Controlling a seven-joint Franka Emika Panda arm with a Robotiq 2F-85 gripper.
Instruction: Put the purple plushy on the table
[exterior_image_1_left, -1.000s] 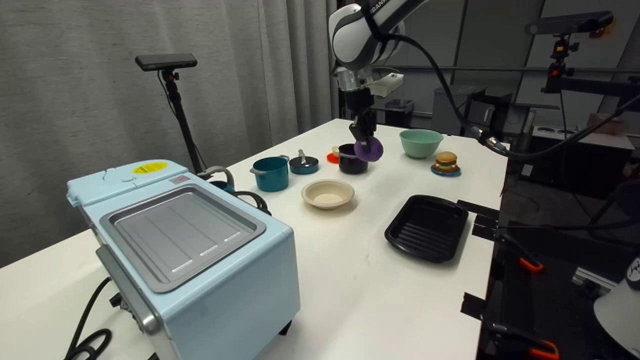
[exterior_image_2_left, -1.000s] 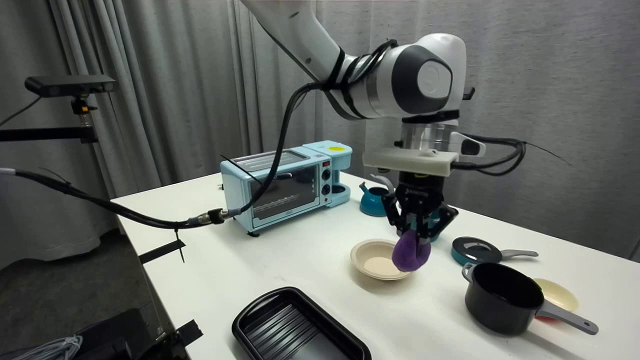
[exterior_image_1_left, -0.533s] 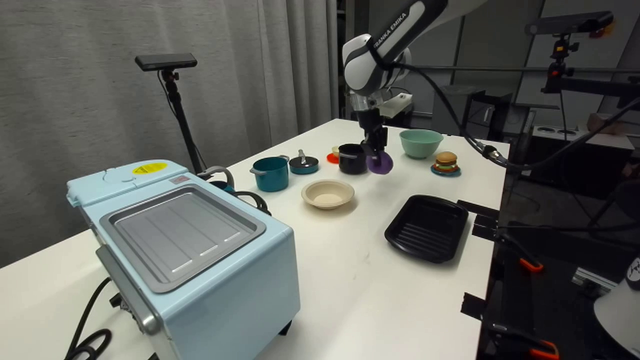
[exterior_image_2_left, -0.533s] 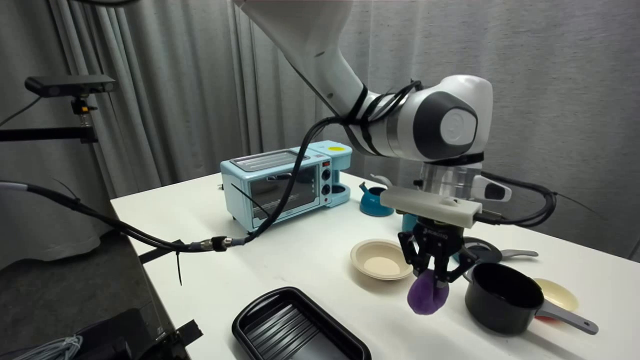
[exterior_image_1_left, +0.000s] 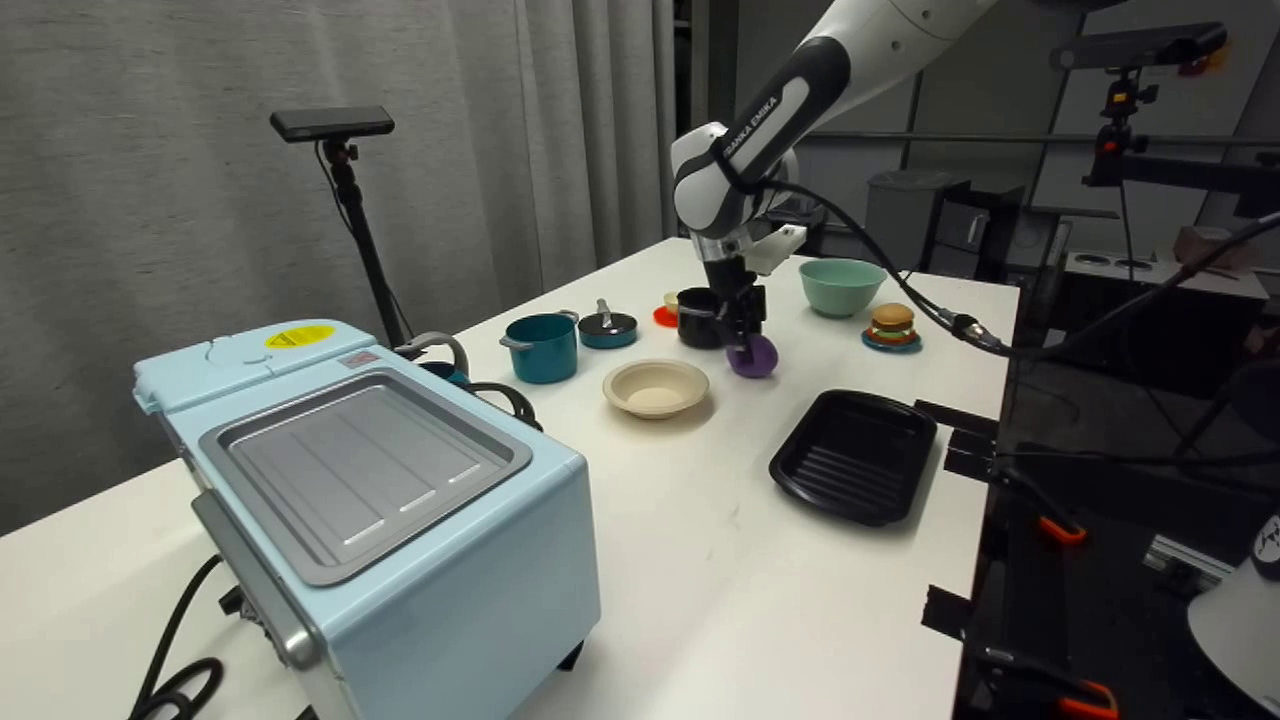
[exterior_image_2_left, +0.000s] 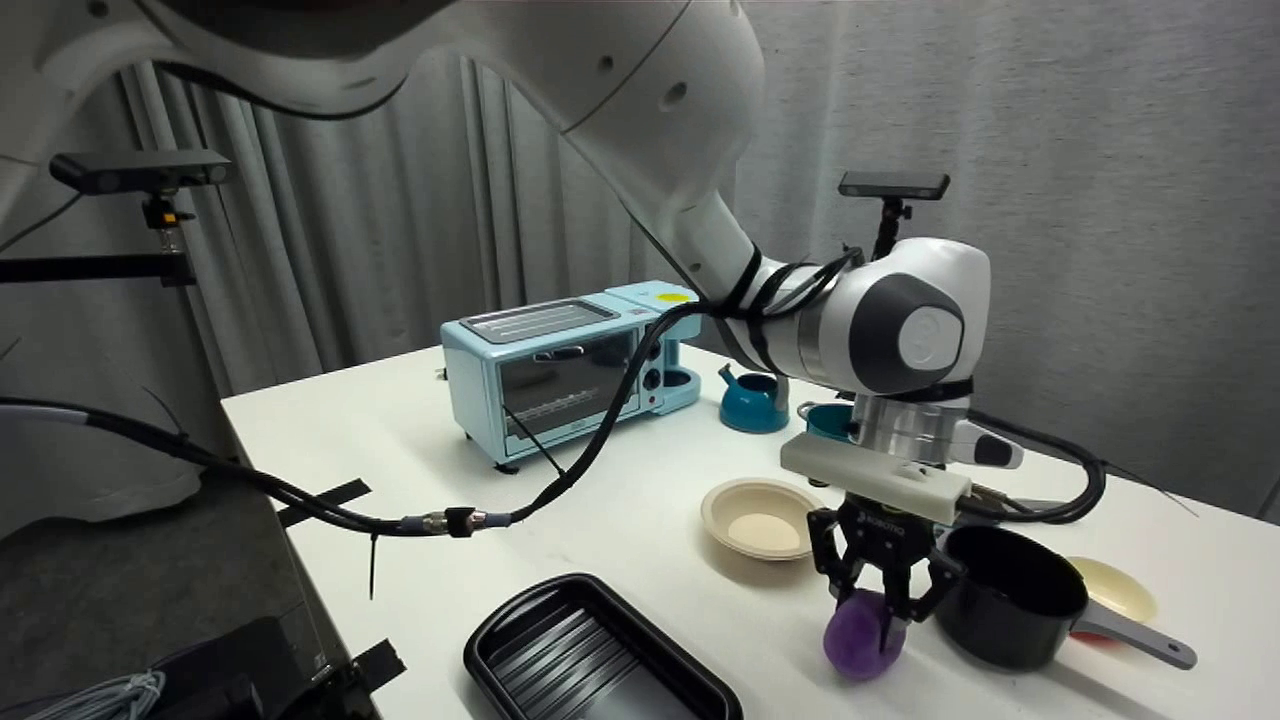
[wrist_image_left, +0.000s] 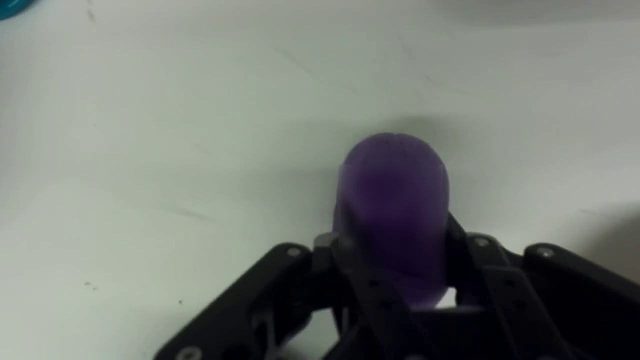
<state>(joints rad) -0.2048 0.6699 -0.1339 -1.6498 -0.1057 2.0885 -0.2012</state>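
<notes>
"Where is the purple plushy (exterior_image_2_left: 853, 642) found in an exterior view?"

"It is pinched by the end effector (exterior_image_2_left: 868, 618), on or just above the worktop (exterior_image_2_left: 640, 510) (which of these cannot be told). The cream bowl (exterior_image_2_left: 763, 532) is seen between ten and eleven o'clock of it, the black saucepan (exterior_image_2_left: 985, 622) between two and three, the black tray (exterior_image_2_left: 600, 652) at nine."

"What is placed near two o'clock of the plushy in an exterior view (exterior_image_1_left: 755, 357)?"

"A green bowl (exterior_image_1_left: 842, 290); a toy burger (exterior_image_1_left: 891, 318) is carried on a blue plate (exterior_image_1_left: 893, 347) between two and three."

"And in the wrist view?"

"Clasped from both sides, the plushy is pointed toward twelve; at ten, a teal edge (wrist_image_left: 11, 7) is cropped."
</notes>
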